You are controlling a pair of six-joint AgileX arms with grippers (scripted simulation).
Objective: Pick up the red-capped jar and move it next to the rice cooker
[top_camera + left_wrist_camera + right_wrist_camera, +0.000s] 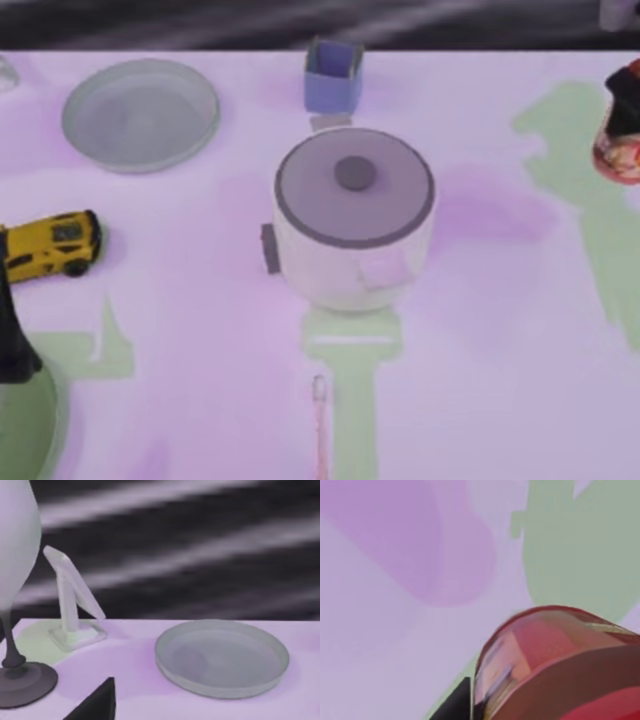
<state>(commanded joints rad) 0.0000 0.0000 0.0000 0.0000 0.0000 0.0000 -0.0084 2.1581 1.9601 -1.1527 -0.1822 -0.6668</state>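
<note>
The red-capped jar (621, 150) is at the far right edge of the top view, partly cut off, well to the right of the rice cooker (354, 215). My right gripper (627, 92) is shut on the jar. In the right wrist view the jar (545, 655) fills the lower part, and a dark fingertip (456, 705) presses against its printed side over the purple and green table. The cooker, white with a grey lid and dark knob, stands at the table's middle. My left arm (12, 335) is parked at the lower left, with one fingertip (100, 702) showing and a white goblet-like vase beside it.
A shallow grey plate (140, 112) lies at the back left, and a blue square cup (333, 75) stands just behind the cooker. A yellow toy car (52, 243) is at the left edge. A thin pink stick (319, 420) lies in front of the cooker.
</note>
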